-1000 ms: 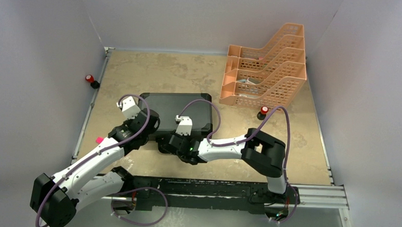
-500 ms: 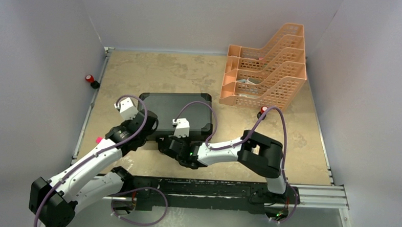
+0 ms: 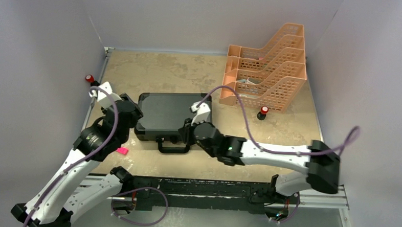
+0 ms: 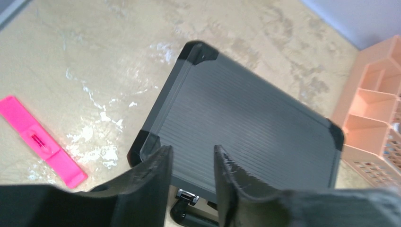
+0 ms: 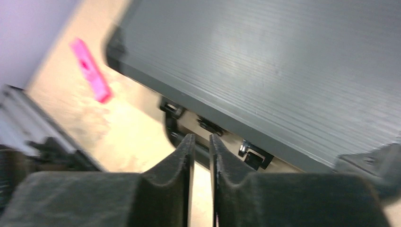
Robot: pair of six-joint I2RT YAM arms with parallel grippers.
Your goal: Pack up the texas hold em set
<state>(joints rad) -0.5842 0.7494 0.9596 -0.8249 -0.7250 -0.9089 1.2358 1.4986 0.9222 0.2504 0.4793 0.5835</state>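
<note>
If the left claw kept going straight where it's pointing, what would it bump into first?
Probably the black case. The left claw points at the case's near edge, by its latch, though how far off it is isn't clear.

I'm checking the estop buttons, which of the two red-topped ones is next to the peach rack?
The red-topped button right of the black case, just in front of the peach rack. The other sits at the table's left edge, far from the rack.

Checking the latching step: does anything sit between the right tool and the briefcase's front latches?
Nothing visible does. The right tool, nearly shut, points straight at the latches and handle of the closed briefcase.
</note>
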